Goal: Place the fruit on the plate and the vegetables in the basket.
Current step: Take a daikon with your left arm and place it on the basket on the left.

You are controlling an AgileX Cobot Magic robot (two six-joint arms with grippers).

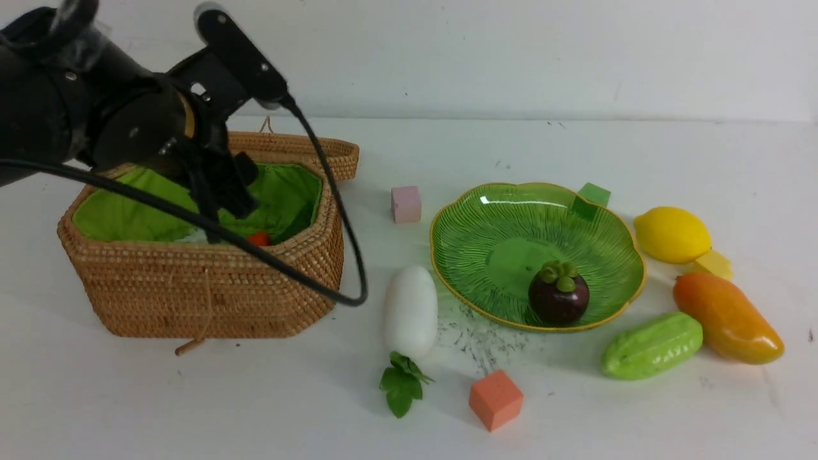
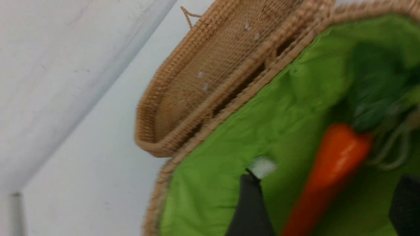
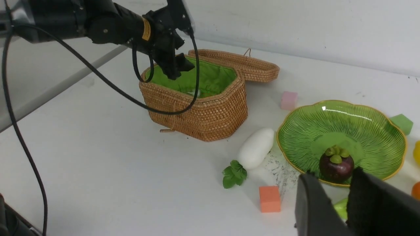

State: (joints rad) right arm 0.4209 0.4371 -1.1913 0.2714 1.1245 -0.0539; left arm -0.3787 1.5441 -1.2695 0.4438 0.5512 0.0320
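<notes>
My left gripper [image 1: 230, 203] hangs open over the wicker basket [image 1: 192, 294]. The orange carrot [image 2: 331, 164] lies on the green lining between its fingers [image 2: 249, 206], touching neither; a bit of it shows in the front view [image 1: 259, 239]. The mangosteen [image 1: 558, 297] sits on the green plate [image 1: 486, 211]. Beside the plate on the table are the lemon [image 1: 671, 234], mango [image 1: 728, 317], green gourd [image 1: 652, 345] and white radish [image 1: 410, 311]. My right gripper [image 3: 333, 173] is held high, away from the plate, slightly open and holding nothing.
The basket lid [image 1: 319, 153] lies open behind the basket. Small cubes are scattered around: pink [image 1: 406, 204], orange [image 1: 496, 400], green [image 1: 593, 195], yellow [image 1: 714, 263]. The radish's leaves lie at its near end. The left arm's cable [image 1: 345, 255] loops over the basket's front.
</notes>
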